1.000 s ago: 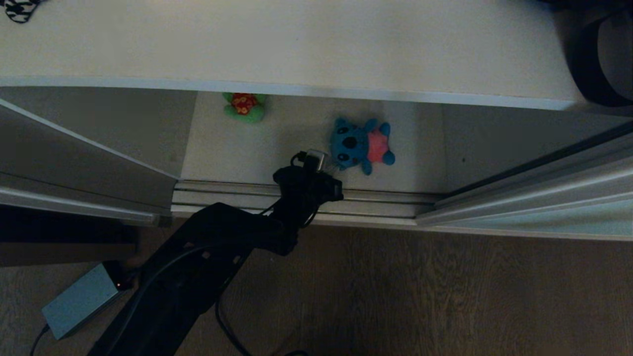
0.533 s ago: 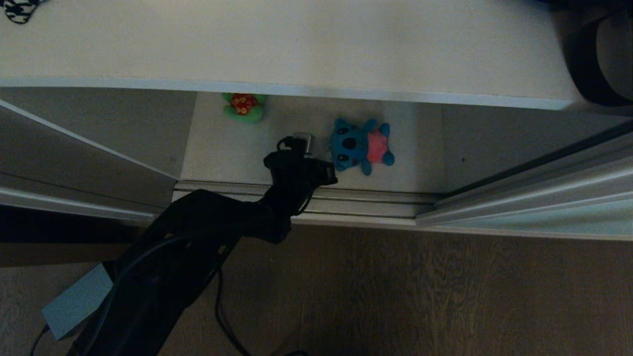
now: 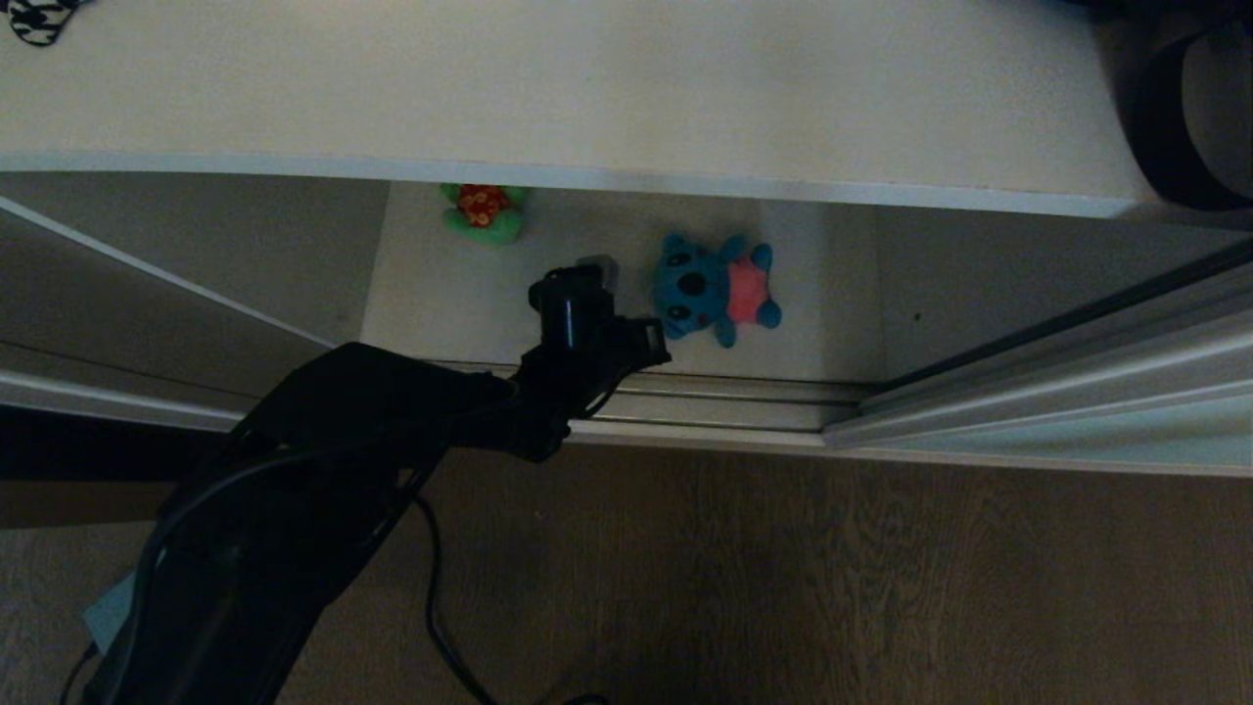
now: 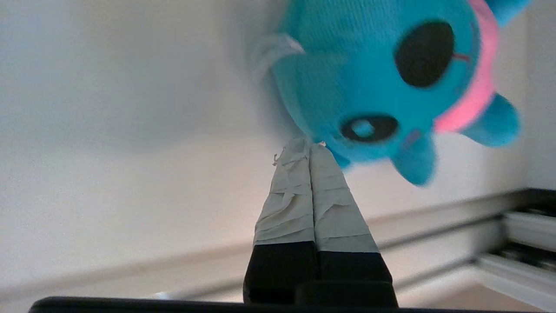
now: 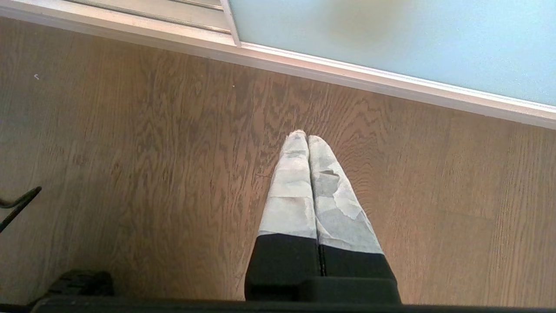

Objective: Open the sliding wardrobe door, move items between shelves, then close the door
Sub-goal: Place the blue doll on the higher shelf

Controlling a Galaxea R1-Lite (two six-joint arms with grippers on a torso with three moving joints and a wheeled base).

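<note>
your left gripper [image 4: 309, 148] has its fingers pressed together on nothing, reaching over the door track onto the lower shelf [image 3: 460, 294], with its tips just beside the head of the blue plush toy [image 3: 715, 287], which lies on that shelf under the front edge of the upper shelf [image 3: 587, 88]. a green and red plush toy [image 3: 483, 212] sits farther back on the same lower shelf, and the sliding wardrobe door [image 3: 1057, 431] stands pushed off to the right, leaving the opening clear. your right gripper [image 5: 307, 141] is also closed and empty, hanging over the wooden floor [image 5: 130, 174] near the door's bottom frame.
</note>
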